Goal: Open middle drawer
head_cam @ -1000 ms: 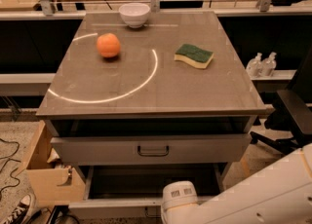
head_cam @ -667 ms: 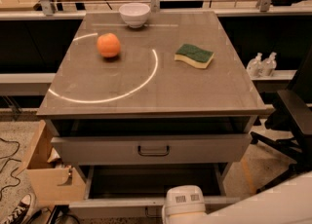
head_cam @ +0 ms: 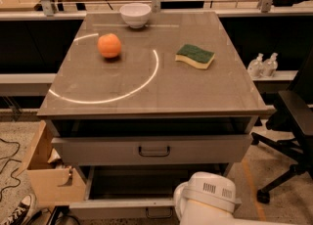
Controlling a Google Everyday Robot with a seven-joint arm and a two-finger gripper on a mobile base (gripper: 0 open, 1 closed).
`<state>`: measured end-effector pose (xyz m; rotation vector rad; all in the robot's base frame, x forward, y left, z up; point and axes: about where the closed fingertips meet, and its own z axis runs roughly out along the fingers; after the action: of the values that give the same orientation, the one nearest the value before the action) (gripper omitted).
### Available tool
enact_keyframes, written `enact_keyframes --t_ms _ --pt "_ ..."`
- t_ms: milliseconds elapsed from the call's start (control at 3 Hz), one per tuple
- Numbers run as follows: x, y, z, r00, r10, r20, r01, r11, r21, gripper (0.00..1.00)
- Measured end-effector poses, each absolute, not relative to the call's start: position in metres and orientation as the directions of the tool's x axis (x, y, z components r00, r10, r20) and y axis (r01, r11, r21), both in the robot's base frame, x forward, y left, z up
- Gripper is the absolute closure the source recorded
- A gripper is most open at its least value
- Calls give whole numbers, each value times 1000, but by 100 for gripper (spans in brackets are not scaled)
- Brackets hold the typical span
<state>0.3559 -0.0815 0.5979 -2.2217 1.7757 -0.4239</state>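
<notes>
The middle drawer (head_cam: pixel 117 208) stands pulled out at the bottom of the view. Its low grey front carries a small black handle (head_cam: pixel 159 213), and its inside is dark. Above it is the taller-fronted grey drawer (head_cam: pixel 98 151) with its own black handle, slightly out from under the cabinet top. Only the white rounded arm housing (head_cam: pixel 205 200) shows, at the bottom edge just right of the middle drawer's handle. The gripper is low in the frame, its fingers out of view. The lowest drawer is out of view.
On the cabinet top (head_cam: pixel 195 97) are an orange (head_cam: pixel 109 45), a white bowl (head_cam: pixel 135 14) and a green-and-yellow sponge (head_cam: pixel 195 56). A cardboard box (head_cam: pixel 46 182) stands at the left. A black office chair (head_cam: pixel 291 121) is at the right, with two bottles (head_cam: pixel 262 65) behind it.
The white arm housing has shifted to the right along the bottom edge. The drawers have not visibly moved.
</notes>
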Motion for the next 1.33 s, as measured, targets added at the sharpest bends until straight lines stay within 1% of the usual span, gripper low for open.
enact_keyframes --t_ms 333,667,1000,1333 --pt "368 -103 613 232 -971 54 -879 -233 -415 100" --pt "386 -144 573 241 -970 -21 -882 -210 -422 100" --pt "391 -141 571 244 -970 -19 -881 -213 -423 100" --pt "409 -139 559 249 -968 -30 -881 -213 -423 100"
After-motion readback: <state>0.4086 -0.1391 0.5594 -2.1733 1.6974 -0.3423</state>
